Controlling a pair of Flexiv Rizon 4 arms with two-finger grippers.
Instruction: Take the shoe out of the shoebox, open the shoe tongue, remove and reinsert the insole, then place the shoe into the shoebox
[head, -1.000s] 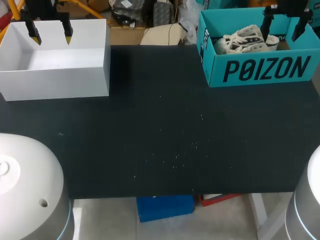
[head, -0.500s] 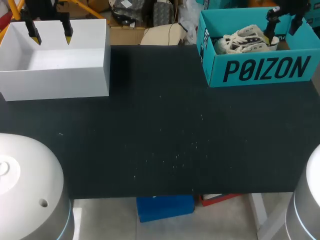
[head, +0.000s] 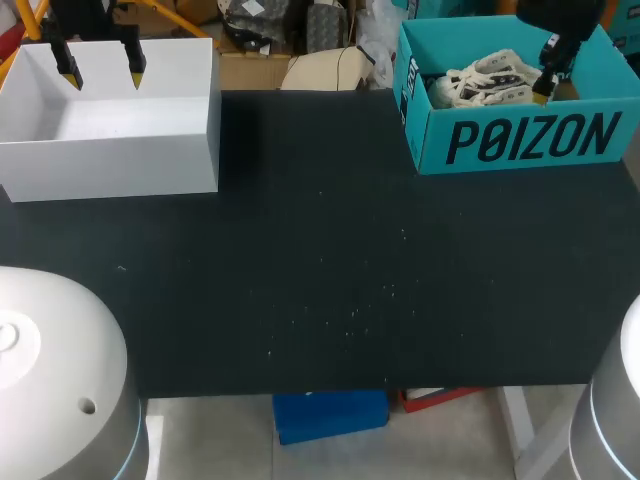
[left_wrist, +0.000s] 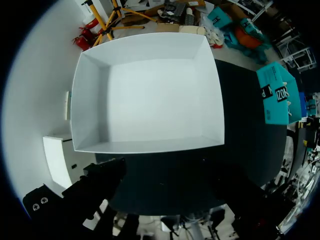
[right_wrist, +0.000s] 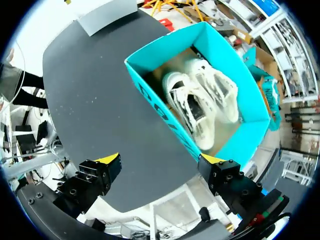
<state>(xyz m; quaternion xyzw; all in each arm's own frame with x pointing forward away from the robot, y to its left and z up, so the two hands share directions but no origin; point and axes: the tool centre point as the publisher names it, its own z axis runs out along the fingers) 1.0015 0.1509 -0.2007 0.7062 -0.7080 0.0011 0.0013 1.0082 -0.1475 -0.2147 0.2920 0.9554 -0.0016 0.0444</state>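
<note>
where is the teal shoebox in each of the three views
Head view: shoebox at the far right corner of the table, shoes inside.
Left wrist view: shoebox small, across the table beyond the white box.
Right wrist view: shoebox ahead of the right gripper.
Shared landmark: the black table.

Open box (head: 110, 165) far left on table (head: 320, 280), shoebox (head: 520, 140) far right, shoes (head: 490, 80) inside it

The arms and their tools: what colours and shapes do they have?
The left tool has black fingers with pointed yellow tips. The right tool has black, blocky fingers with small screw heads and yellow tips. The left arm and right arm show smooth, rounded white housings; the left has a small round hole.
</note>
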